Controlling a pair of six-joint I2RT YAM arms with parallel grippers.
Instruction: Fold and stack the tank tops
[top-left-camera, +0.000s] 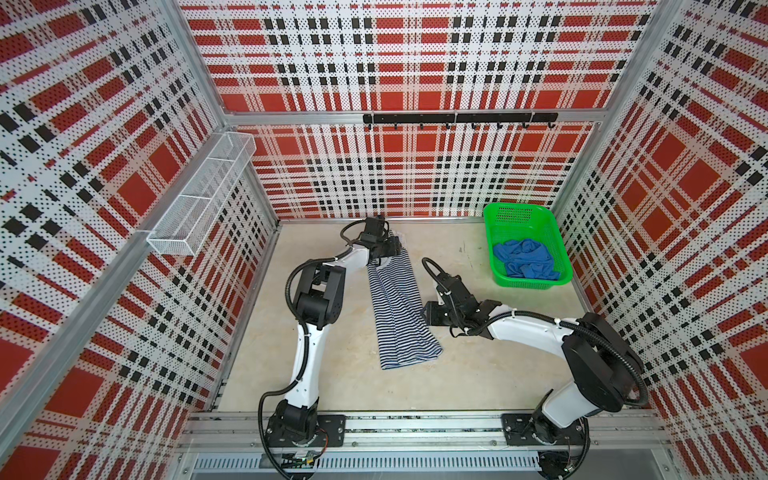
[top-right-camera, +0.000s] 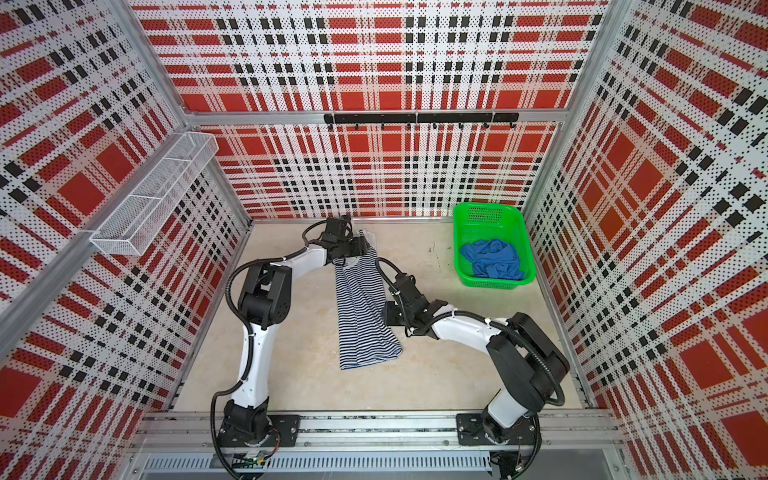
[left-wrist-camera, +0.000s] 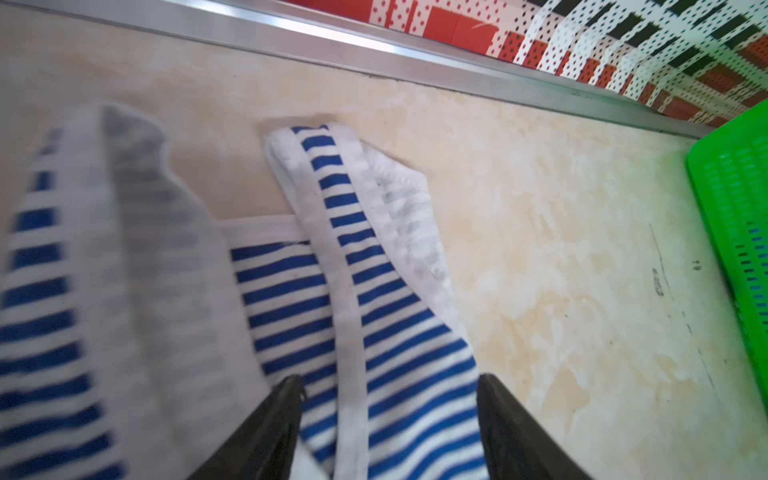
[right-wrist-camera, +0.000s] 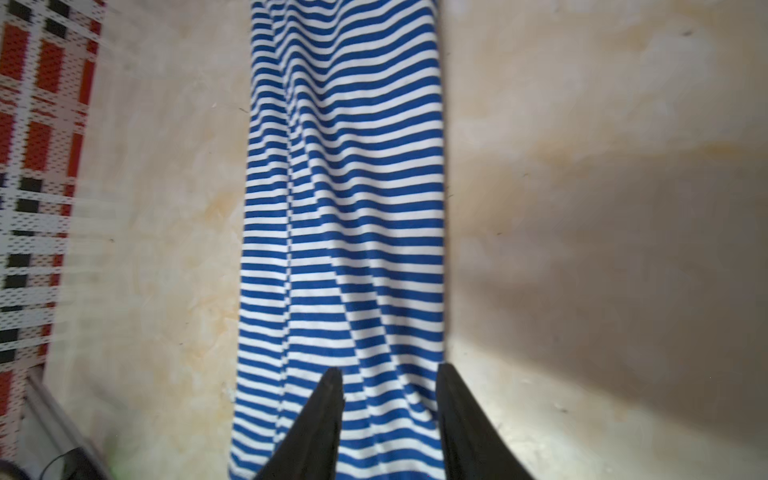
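The striped tank top (top-left-camera: 399, 316) (top-right-camera: 361, 320) lies on the table as a long narrow strip, folded lengthwise, in both top views. Over its far strap end hovers my left gripper (top-left-camera: 392, 245) (top-right-camera: 359, 245) (left-wrist-camera: 390, 380), open, with a white-trimmed strap (left-wrist-camera: 332, 199) lying below between the jaws. My right gripper (top-left-camera: 428, 311) (top-right-camera: 390, 313) (right-wrist-camera: 386, 374) stands open at the strip's right edge, over the striped cloth (right-wrist-camera: 345, 187), holding nothing. The plain blue tank top (top-left-camera: 523, 259) (top-right-camera: 492, 257) lies crumpled in the green basket (top-left-camera: 515, 208) (top-right-camera: 486, 208).
The green basket (left-wrist-camera: 731, 174) stands at the back right corner of the table. A metal rail (left-wrist-camera: 374, 45) runs along the back edge, just beyond the straps. A white wire shelf (top-left-camera: 203, 199) hangs on the left wall and a black hook rail (top-left-camera: 457, 118) on the back wall.
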